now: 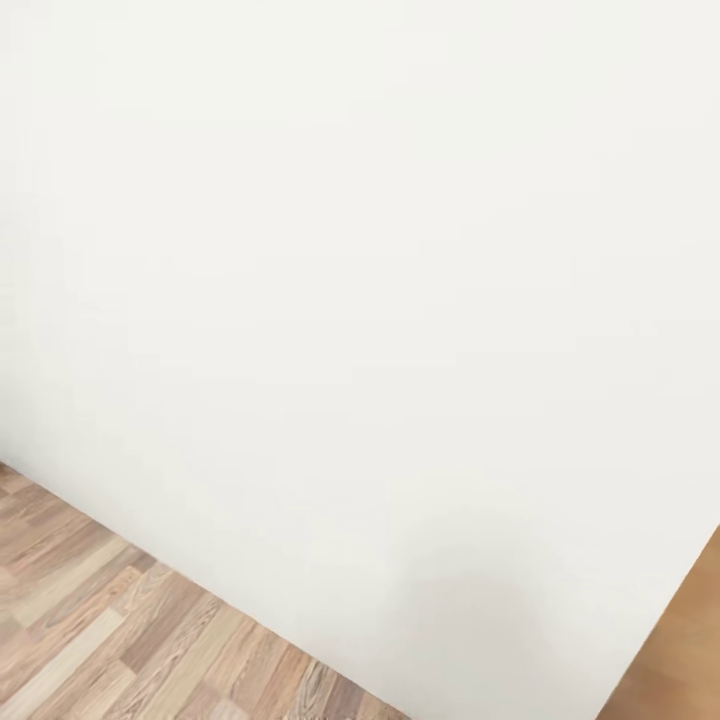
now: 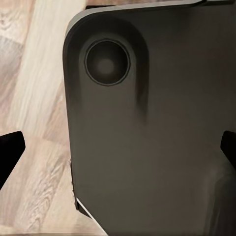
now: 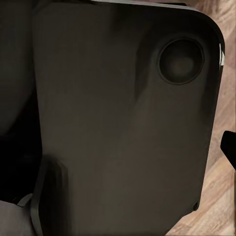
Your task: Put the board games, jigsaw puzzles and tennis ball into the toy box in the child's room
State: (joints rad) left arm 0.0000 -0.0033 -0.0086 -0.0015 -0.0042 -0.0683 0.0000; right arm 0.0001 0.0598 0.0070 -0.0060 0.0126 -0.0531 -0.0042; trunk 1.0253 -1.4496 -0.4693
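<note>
Both my left fingers [image 2: 11, 147] spread wide over my dark base [image 2: 147, 128], gripping nothing; right ones [image 3: 228, 142] I cannot tell. Tucked for travel, I judge. Ahead: white wall [image 1: 360, 250], plank floor [image 1: 110, 630]; no toys nearby.

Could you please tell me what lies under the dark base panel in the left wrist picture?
Wood-plank floor shows beside and below the dark base panel. Whatever lies directly beneath the panel is covered. The left pincer holds nothing.
</note>
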